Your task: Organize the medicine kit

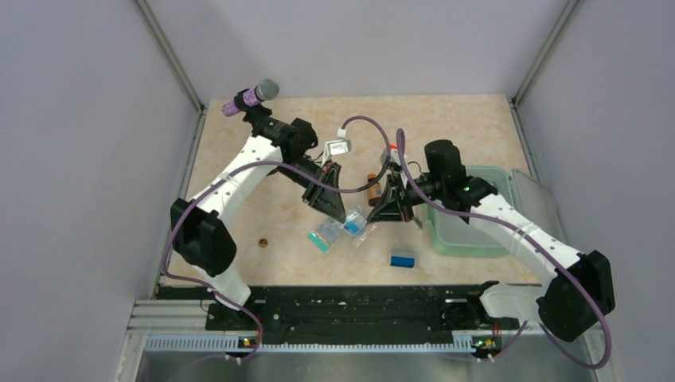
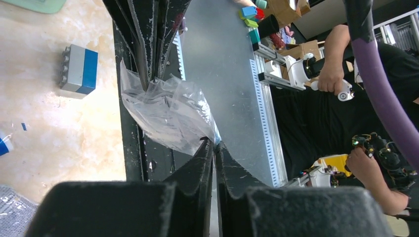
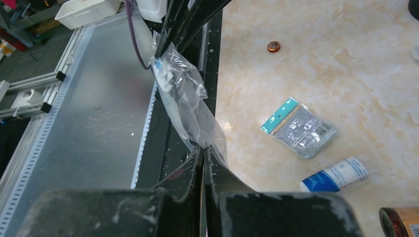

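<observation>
The medicine kit is a mint-green case standing open at the right, with its lid folded back; a corner of the case shows in the left wrist view. My left gripper and right gripper meet at mid-table. Both are shut on one clear plastic bag, each pinching an opposite edge. The left gripper's tips clamp one corner of the bag. The right gripper's tips clamp the other end of the bag. The bag hangs stretched above the table.
A blue-and-grey block lies near the front. A foil packet with a teal header and a white-blue tube lie under the grippers. A copper cap, an amber bottle and a white item lie around.
</observation>
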`<state>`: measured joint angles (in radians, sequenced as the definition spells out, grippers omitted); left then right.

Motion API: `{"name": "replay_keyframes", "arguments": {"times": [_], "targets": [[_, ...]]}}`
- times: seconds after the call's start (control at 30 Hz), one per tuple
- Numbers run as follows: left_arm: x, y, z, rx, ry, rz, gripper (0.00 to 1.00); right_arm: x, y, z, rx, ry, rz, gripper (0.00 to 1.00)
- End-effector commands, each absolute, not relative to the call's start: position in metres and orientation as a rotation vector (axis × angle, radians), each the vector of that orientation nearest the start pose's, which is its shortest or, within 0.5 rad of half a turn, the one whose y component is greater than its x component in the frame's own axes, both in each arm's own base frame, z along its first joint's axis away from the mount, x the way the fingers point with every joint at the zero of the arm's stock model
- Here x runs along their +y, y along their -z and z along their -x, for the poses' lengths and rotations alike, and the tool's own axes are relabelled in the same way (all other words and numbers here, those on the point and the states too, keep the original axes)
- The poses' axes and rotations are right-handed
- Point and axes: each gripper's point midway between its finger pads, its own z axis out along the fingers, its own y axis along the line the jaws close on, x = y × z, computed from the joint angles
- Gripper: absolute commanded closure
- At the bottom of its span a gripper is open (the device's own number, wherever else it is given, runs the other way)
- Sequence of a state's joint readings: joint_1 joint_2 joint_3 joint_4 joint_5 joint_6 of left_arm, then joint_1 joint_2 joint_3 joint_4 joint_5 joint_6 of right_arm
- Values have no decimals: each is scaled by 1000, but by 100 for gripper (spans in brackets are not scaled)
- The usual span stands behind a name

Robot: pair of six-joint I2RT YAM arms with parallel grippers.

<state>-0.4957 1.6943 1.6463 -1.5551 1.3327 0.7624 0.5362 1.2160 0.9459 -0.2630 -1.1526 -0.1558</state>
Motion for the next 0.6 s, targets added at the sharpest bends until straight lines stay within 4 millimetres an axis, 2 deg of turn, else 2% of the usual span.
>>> {"name": "replay_keyframes", "arguments": {"times": [0.0, 0.13, 0.27, 0.43, 0.57], "targets": [[-270, -291, -158, 1933, 1817, -1371, 83, 285, -259, -166, 1467, -1378, 1362, 100], [-268, -284, -164, 1982, 1704, -1366, 80, 275, -257, -160, 1486, -1359, 1342, 100], [-261, -266, -189, 2130, 1437, -1284, 65, 257, -253, -165, 1551, -1340, 1273, 100], [-238, -256, -224, 2207, 1135, -1113, 58, 224, -249, -185, 1653, -1296, 1112, 100], [-218, -258, -236, 2209, 1039, -999, 56, 191, -245, -209, 1748, -1242, 929, 100]]}}
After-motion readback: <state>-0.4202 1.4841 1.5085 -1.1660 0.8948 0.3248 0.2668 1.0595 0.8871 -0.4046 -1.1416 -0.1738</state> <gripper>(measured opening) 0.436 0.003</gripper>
